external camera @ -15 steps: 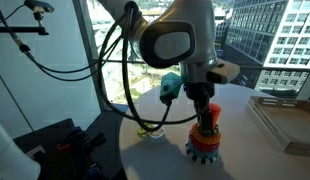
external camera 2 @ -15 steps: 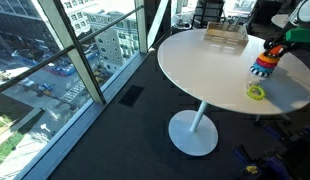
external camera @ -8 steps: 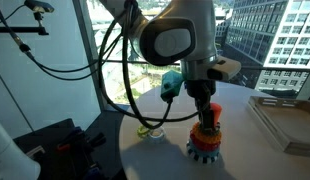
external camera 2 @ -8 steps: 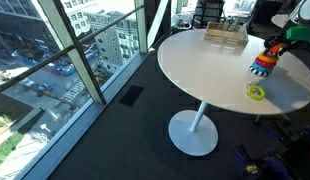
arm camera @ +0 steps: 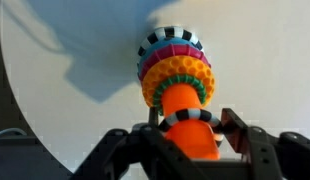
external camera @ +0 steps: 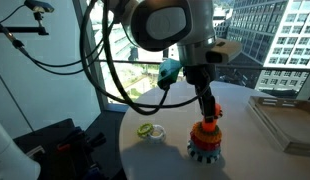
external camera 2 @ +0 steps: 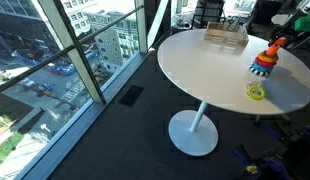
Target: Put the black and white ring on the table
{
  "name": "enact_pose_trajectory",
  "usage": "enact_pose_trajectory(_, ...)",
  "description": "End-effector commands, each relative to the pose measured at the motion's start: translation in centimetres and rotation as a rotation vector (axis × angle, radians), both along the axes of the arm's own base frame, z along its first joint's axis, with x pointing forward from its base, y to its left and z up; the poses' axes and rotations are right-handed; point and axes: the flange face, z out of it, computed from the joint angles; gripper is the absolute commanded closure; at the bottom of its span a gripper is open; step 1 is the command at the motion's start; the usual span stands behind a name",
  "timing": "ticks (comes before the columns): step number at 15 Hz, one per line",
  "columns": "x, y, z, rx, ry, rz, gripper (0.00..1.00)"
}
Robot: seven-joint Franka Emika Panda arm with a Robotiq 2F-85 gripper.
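In the wrist view the black and white ring [arm camera: 185, 119] circles the top of the orange post [arm camera: 187, 100] of the stacking toy, with one finger against each side. My gripper [arm camera: 187, 124] is shut on it. Below it the toy's orange, green, pink and toothed rings are stacked [arm camera: 175, 62]. In both exterior views the gripper [external camera: 208, 112] [external camera 2: 276, 45] hangs right over the toy [external camera: 204, 141] [external camera 2: 262, 66], which stands on the white round table [external camera: 245, 155] [external camera 2: 200, 70]. The held ring is too small to make out there.
A yellow-green ring [external camera: 147, 130] [external camera 2: 255, 92] lies flat on the table near the toy. A beige flat tray [external camera: 283, 120] [external camera 2: 224, 36] sits at the table's far side. Glass windows stand close beside the table. Bare tabletop surrounds the toy.
The gripper has risen from low on the toy to the top of the post. The yellow-green ring, in view before, still shows.
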Motion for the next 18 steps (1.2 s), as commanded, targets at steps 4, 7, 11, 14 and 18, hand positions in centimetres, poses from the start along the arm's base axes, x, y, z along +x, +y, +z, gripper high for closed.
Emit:
enact_pose_trajectory(4,-1.8,0.9,4.7,0.013,-0.065,0.020,0.61)
enact_pose_trajectory(7,-2.4,2.0,6.5,0.020,-0.097,0.056,0.61)
enact_pose_trajectory(11,-2.2,4.6,7.0,0.062,-0.079,0.159,0.61)
enact_pose_trajectory(14,-1.6,6.7,6.1,0.112,-0.025,0.238,0.61)
enact_pose_trajectory(18,-0.7,9.3,4.1,0.150,0.057,0.319,0.61)
